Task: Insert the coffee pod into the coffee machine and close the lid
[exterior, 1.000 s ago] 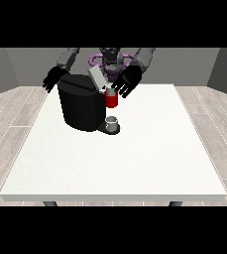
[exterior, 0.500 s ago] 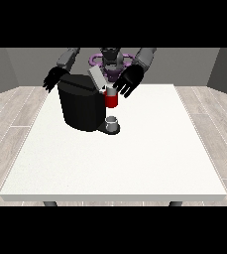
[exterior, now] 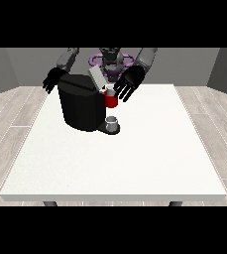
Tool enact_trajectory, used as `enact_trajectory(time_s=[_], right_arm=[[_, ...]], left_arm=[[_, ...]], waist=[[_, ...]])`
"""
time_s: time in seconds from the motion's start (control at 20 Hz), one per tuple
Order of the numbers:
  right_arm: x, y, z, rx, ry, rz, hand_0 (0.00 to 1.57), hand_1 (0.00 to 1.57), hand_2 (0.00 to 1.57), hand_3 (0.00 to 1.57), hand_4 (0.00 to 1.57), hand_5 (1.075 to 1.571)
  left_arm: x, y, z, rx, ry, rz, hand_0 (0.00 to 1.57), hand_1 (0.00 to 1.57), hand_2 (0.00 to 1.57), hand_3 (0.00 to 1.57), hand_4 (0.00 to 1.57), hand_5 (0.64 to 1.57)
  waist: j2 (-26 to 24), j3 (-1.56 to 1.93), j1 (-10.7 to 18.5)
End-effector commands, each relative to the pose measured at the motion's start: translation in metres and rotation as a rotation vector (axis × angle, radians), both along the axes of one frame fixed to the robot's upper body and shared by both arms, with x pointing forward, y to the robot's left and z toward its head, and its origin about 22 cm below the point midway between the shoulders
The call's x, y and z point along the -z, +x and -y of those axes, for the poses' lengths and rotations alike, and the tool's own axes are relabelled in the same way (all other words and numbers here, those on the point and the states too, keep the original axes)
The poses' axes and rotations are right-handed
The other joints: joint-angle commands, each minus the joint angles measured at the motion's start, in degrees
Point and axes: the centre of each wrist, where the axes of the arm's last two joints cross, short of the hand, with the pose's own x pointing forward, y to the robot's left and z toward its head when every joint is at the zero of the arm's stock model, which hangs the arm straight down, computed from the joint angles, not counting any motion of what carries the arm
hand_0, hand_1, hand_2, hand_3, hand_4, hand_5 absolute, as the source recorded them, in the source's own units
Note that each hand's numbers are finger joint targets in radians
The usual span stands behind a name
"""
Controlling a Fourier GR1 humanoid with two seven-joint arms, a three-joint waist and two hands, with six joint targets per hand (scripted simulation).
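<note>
Black coffee machine (exterior: 82, 106) sits on white bench (exterior: 135, 158), lid (exterior: 96, 79) tilted up. Coffee pod (exterior: 110, 89) in red holder (exterior: 111, 101) at machine's front. Hand at view's right (exterior: 129, 82) hovers w/ fingers spread, just beside pod. Hand at view's left (exterior: 51, 79) behind machine, fingers relaxed. Small cup (exterior: 112, 122) below holder.

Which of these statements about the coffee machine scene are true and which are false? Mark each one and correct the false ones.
1. The coffee machine is black. True.
2. The machine's lid is shut flat. False: it stands raised and tilted.
3. A small grey cup stands at the machine's base. True.
4. The robot hand at the view's right rests flat on the table. False: it is raised beside the red part, fingers spread.
5. The robot hand at the view's left holds the cup. False: it is behind the machine, away from the cup.
</note>
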Motion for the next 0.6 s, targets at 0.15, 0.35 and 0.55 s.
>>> enact_trajectory(time_s=[0.15, 0.35, 0.55], right_arm=[[-0.018, 0.006, -0.013, 0.029, -0.010, 0.004, 0.00, 0.00, 0.00, 0.00, 0.34, 1.571], [0.020, -0.005, 0.015, 0.051, -0.009, -0.064, 0.00, 0.00, 0.00, 0.00, 0.38, 1.571], [0.018, -0.011, 0.012, 0.050, 0.023, -0.066, 0.00, 0.00, 0.00, 0.00, 0.36, 1.571]], left_arm=[[0.008, 0.001, -0.006, -0.005, 0.062, -0.059, 0.00, 0.00, 0.00, 0.00, 0.00, 1.571], [0.016, 0.000, 0.009, 0.027, 0.047, -0.096, 0.00, 0.00, 0.00, 0.00, 0.00, 1.571], [0.020, -0.006, -0.026, 0.033, 0.057, -0.109, 0.00, 0.00, 0.00, 0.00, 0.00, 1.571]], waist=[[0.03, -0.19, -0.44], [-3.70, -0.16, 1.91], [-4.84, -0.17, 2.68]])
